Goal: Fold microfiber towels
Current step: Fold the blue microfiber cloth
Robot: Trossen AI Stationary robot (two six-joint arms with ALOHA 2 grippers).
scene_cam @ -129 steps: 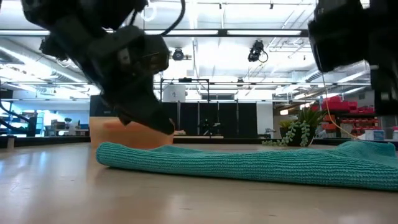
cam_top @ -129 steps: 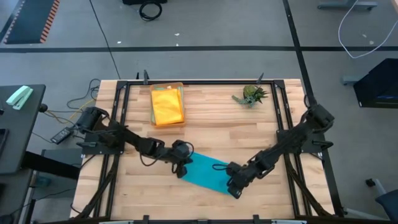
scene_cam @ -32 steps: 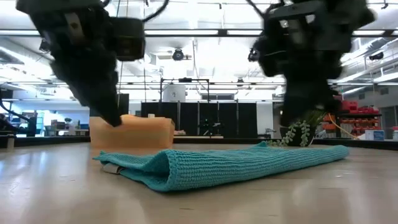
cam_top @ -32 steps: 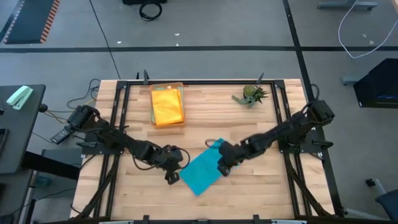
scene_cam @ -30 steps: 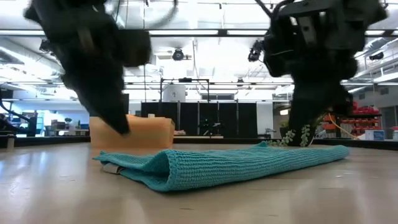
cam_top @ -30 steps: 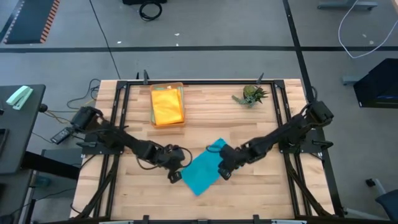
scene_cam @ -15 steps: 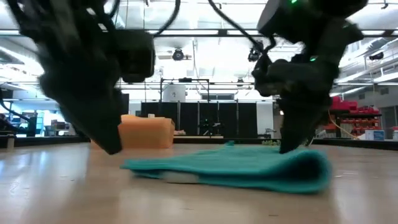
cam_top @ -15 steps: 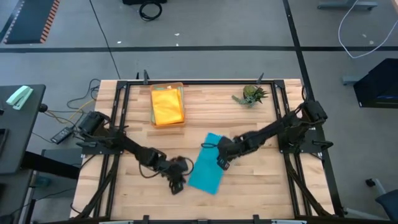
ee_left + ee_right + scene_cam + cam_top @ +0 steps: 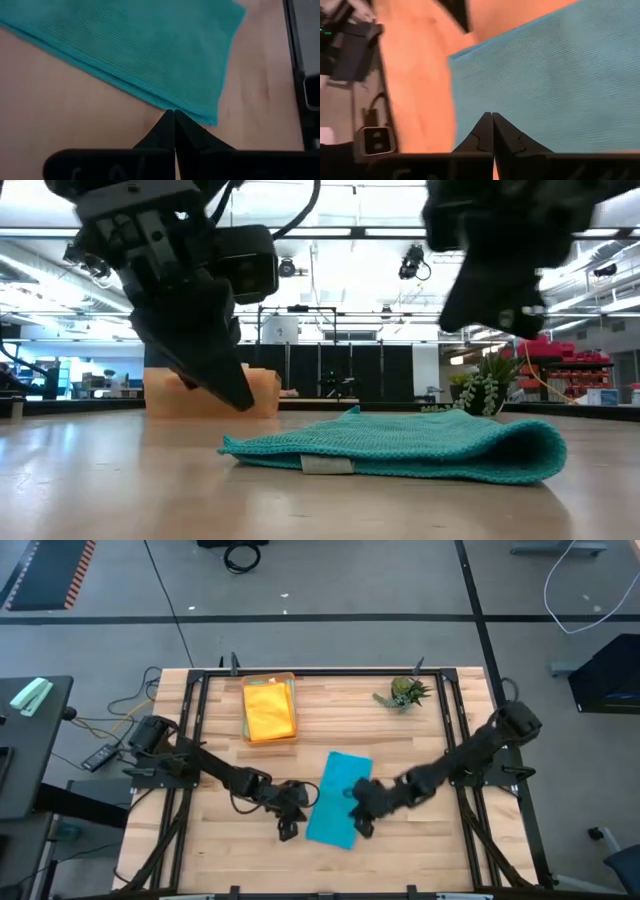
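A teal microfiber towel (image 9: 338,798) lies folded in a long rectangle on the wooden table, its long side running from far to near; it also shows in the low view (image 9: 420,448). My left gripper (image 9: 290,825) is shut and stands just off the towel's left edge near its near corner (image 9: 200,112), low over the table (image 9: 238,395). My right gripper (image 9: 360,818) is shut and hangs above the towel's right edge (image 9: 530,80), lifted clear of it (image 9: 480,300).
An orange tray (image 9: 269,735) holding a folded yellow towel (image 9: 269,708) stands at the far left of the table. A small green plant (image 9: 404,692) stands at the far right. Bare wood lies around the teal towel.
The teal towel has turned about from lying slantwise with a bunched far corner to a flat rectangle running far to near. My right gripper, low at the towel's right end half a second ago, has risen clear of it and gone toward the near edge.
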